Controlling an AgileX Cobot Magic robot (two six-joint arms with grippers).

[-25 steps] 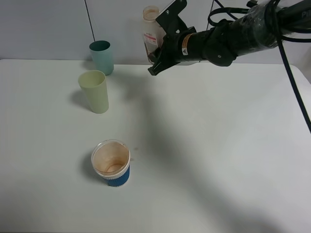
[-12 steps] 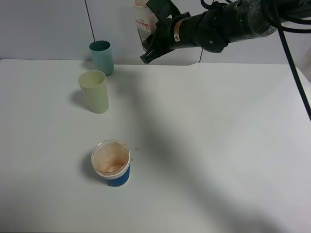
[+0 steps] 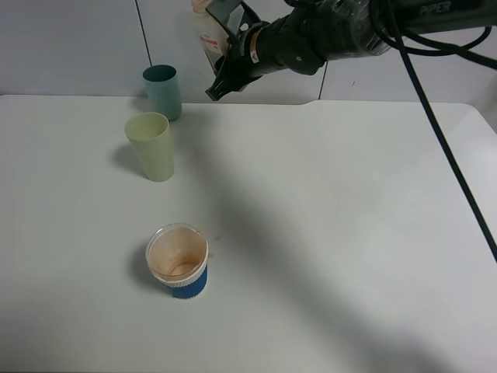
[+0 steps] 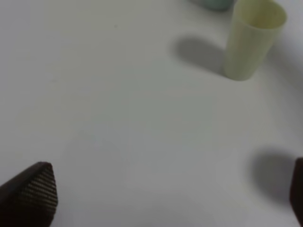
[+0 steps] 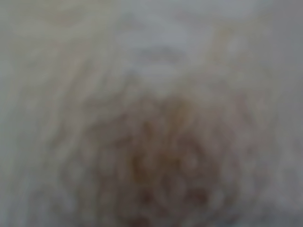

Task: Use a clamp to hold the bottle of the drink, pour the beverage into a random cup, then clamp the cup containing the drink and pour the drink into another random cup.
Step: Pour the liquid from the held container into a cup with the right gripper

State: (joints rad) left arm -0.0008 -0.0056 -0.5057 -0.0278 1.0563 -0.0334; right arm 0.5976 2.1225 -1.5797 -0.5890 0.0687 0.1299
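High at the back, my right gripper (image 3: 220, 56) is shut on the bottle (image 3: 204, 29), a small clear bottle with a white-and-red label, held in the air just right of the teal cup (image 3: 163, 92). The pale yellow-green cup (image 3: 153, 148) stands upright in front of the teal one and shows again in the left wrist view (image 4: 252, 40). A blur of white and brown (image 5: 156, 161) fills the right wrist view; the beverage cannot be told apart there. My left gripper (image 4: 165, 198) is open above bare table, away from the cups, and is out of the exterior view.
A short stained cup with a blue ribbed sleeve (image 3: 178, 263) stands nearer the front of the white table (image 3: 349, 233). A pale wall runs behind the table's back edge. The right arm's black cable hangs along the right side.
My right arm has carried the bottle leftward and higher, from right of the cups to close beside the teal cup. The cups have not moved.
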